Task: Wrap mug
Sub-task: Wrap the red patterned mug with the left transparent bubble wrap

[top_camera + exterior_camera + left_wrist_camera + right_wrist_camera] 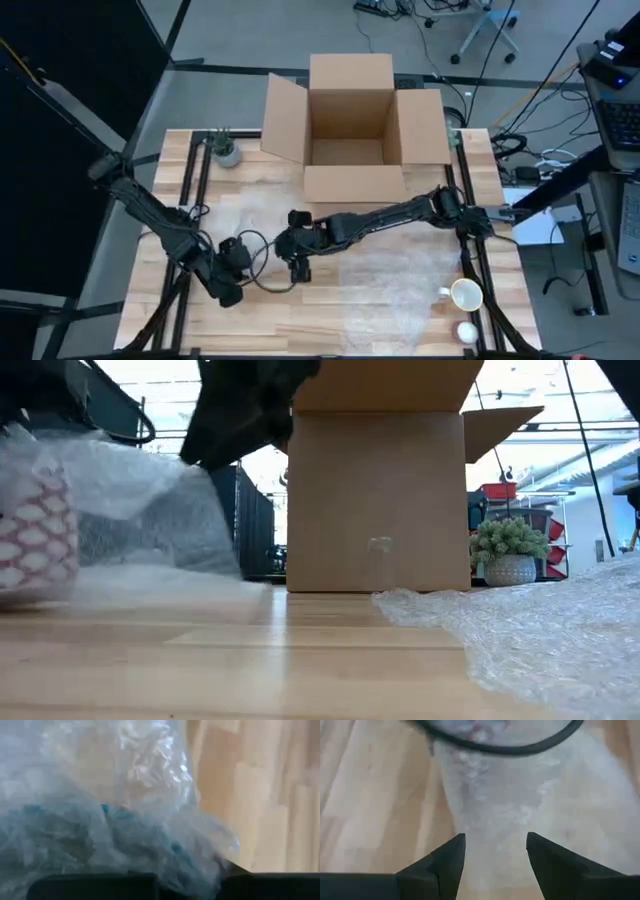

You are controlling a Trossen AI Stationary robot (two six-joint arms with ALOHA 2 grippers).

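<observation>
A sheet of bubble wrap lies spread over the middle of the table. My left gripper is at the sheet's left end, where the wrap is bunched up around something blue. My right gripper reaches in from the right and points down, open, just over the wrap, touching nothing. Near the table's right edge, beside the sheet, stands a white mug. The low view shows a pink-patterned mug behind raised wrap. My left gripper is shut on the bunched bubble wrap. The wrap bulges over the fingers and hides the place of contact. Several crumpled layers are gathered there with the blue thing inside. Which part of the bundle it has cannot be told.
An open cardboard box stands at the far middle, flaps spread. A small potted plant sits far left. A second small white object lies near the right front corner. A black cable loop hangs between the two grippers.
</observation>
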